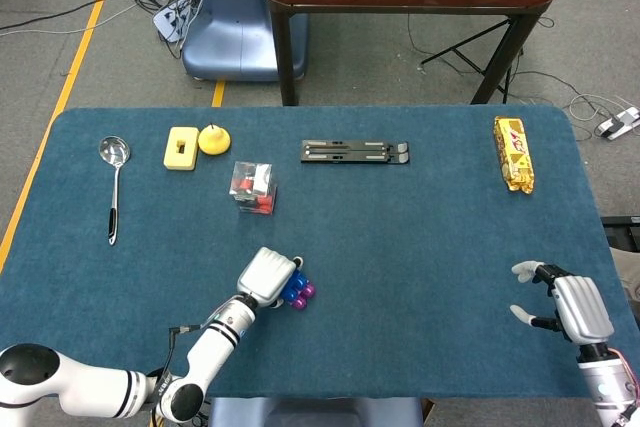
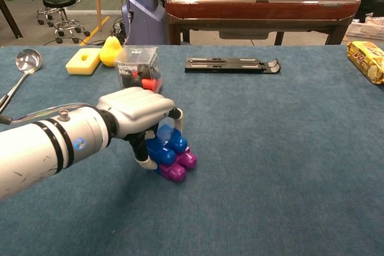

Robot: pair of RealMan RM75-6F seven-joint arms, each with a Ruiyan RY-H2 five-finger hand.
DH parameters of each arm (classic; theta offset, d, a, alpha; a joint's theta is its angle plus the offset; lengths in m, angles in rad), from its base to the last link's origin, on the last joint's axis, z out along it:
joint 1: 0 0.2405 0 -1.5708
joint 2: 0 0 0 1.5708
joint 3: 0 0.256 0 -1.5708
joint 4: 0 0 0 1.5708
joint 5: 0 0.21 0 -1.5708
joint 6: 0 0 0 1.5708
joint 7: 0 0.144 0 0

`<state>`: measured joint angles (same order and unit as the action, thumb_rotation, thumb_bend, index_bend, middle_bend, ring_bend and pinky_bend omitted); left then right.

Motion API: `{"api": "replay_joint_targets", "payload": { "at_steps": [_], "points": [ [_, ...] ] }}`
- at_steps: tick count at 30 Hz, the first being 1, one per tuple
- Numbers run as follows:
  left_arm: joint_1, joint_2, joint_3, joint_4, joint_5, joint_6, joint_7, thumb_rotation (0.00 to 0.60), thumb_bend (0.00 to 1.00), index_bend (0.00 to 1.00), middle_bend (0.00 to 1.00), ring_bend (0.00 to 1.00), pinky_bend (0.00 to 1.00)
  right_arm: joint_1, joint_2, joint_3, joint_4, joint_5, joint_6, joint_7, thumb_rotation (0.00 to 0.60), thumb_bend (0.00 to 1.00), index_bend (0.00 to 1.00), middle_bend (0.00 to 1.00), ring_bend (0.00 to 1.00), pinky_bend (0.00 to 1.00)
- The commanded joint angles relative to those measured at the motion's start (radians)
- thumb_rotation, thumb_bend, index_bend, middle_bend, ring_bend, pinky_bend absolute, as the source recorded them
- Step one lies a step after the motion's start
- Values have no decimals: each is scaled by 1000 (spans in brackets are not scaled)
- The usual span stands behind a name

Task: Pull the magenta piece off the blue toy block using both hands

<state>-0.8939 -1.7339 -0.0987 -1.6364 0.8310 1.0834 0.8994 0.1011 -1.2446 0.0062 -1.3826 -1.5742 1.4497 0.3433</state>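
In the head view the left hand covers the blue toy block well in front of the clear box; the right hand hangs far off to the block's right, fingers spread and holding nothing.

In the chest view the left fingers clasp the block, the magenta piece apparently joined beneath it. The grasp seems settled; next the right hand must come across to take the magenta piece.

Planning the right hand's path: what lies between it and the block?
Only bare blue table, in the head view, separates the right robot hand from the block.
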Motion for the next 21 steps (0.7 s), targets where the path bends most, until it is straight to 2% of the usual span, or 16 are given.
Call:
{"api": "replay_joint_targets", "payload": {
  "at_steps": [1,6,14,21],
  "points": [
    [1,-1,-1,0,0,6,-2,600,0,530,1000,1000,1000,1,-1,0,1,-1,0,1,600,62,406,480,454,610],
    [4,8,2,-6,12,18,-10,600,0,598,1000,1000,1000,2,-2,1,2,-2,1,3,600,62,406,480,454,610],
    [15,31,2,-31,21,35,-25,600,0,648,1000,1000,1000,7,-2,3,-2,-5,0,2,600,62,406,480,454,610],
    [31,51,-50,-98,-26,72,-64,600,0,698,1000,1000,1000,25,19,17,-48,-15,2,1,600,61,406,480,454,610]
  ]
}}
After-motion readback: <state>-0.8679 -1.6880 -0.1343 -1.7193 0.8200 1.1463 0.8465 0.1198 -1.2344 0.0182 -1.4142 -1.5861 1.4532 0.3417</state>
